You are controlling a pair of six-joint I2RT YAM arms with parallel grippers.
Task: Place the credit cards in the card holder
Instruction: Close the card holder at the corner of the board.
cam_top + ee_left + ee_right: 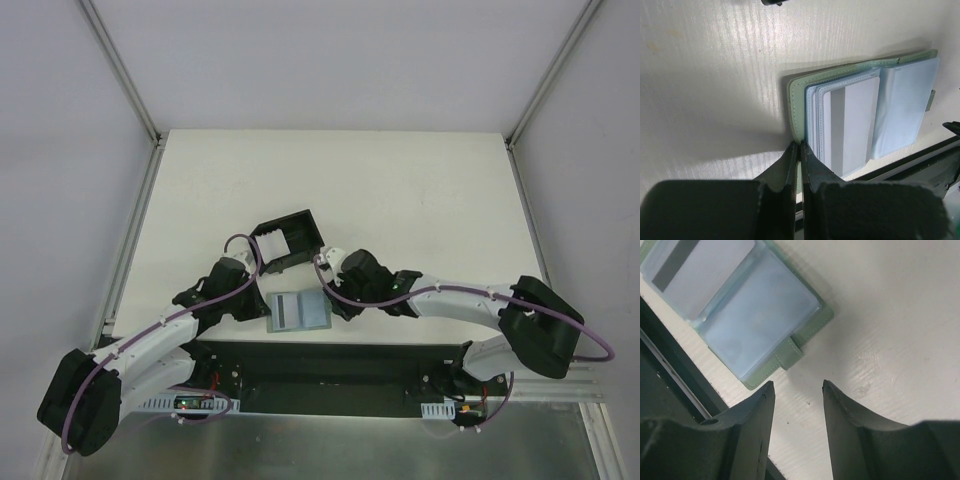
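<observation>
A whitish-grey credit card (855, 120) with a dark stripe (670, 265) sits in a clear pocket of an open grey-green case (298, 312). The case lies flat near the table's front edge. Its other page (760, 325) is pale blue; I cannot tell if a card is inside. A black box stands just behind the case, open-topped. My left gripper (801, 146) is shut, its tips touching the case's left edge, a green sliver showing in the slit. My right gripper (797, 385) stands open and empty over bare table beside the case's tab (788, 354).
A black base plate (330, 365) runs along the table's near edge right in front of the case. Both forearms (450, 298) lie low beside the case. Metal rails (135, 240) border the white tabletop left and right.
</observation>
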